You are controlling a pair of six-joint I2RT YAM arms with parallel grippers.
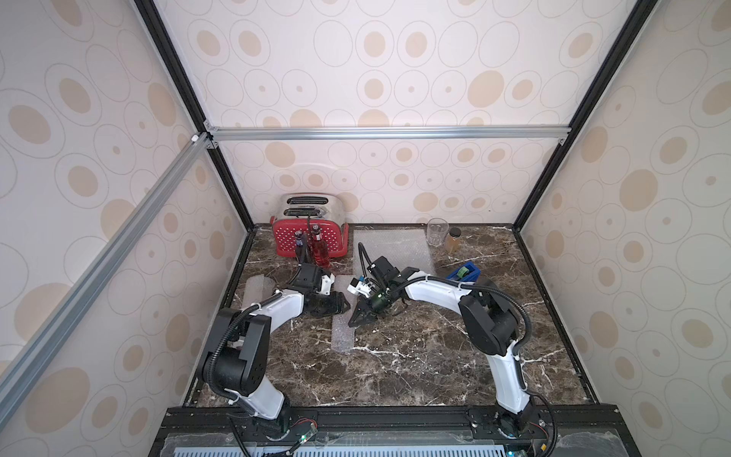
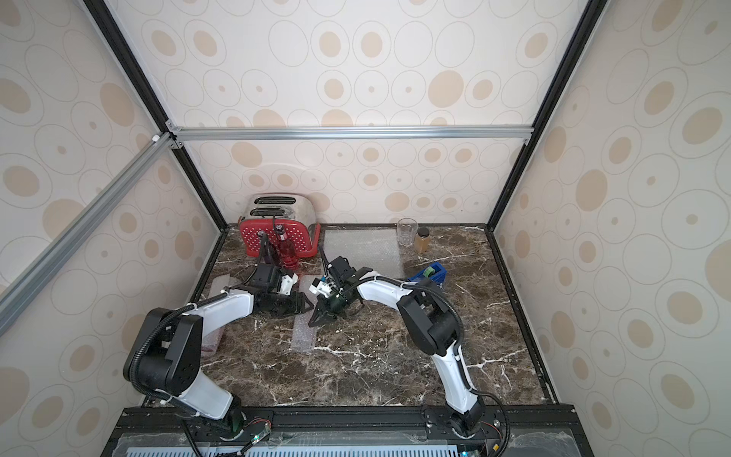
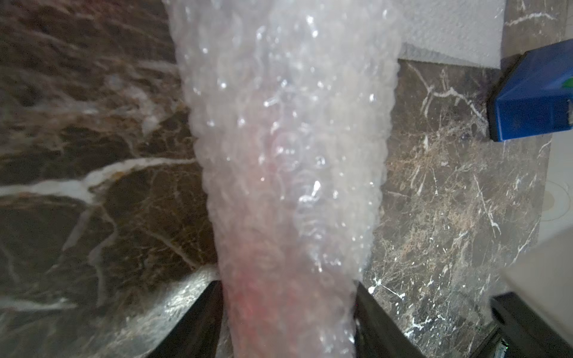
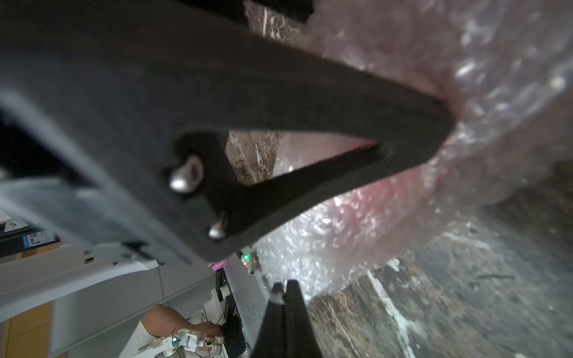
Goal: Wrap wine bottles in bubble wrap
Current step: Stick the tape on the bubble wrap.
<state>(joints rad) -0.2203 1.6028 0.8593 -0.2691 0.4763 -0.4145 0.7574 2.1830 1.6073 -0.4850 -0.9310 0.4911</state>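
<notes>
Your wrapped bottle (image 1: 343,336) lies flat on the marble tabletop (image 1: 435,356) just below the middle of both top views. Its long axis runs up and down the frame with a slight lean (you can't tell which end is the neck, since only a pink-red tint shows through the film).

The left gripper (image 1: 341,305) reaches in from the left of the picture and crosses the roll about mid-length, jaws clamped on it. In the left wrist view its black fingers (image 3: 375,316) sit one on each side of the roll at the bottom of the frame, and the roll runs away from them toward the top. In the right wrist view one of those fingers dents the wrap.

The right gripper (image 1: 353,321) comes in from the right with its jaws closed to a point, tip at the roll's right edge. You can't tell whether it pinches any film.

Toward the upper left, a purple bottle (image 1: 299,239) and a red bottle (image 1: 319,249) stand upright against the red toaster (image 1: 285,241). A flat bubble wrap sheet (image 1: 395,247) lies just right of them.
</notes>
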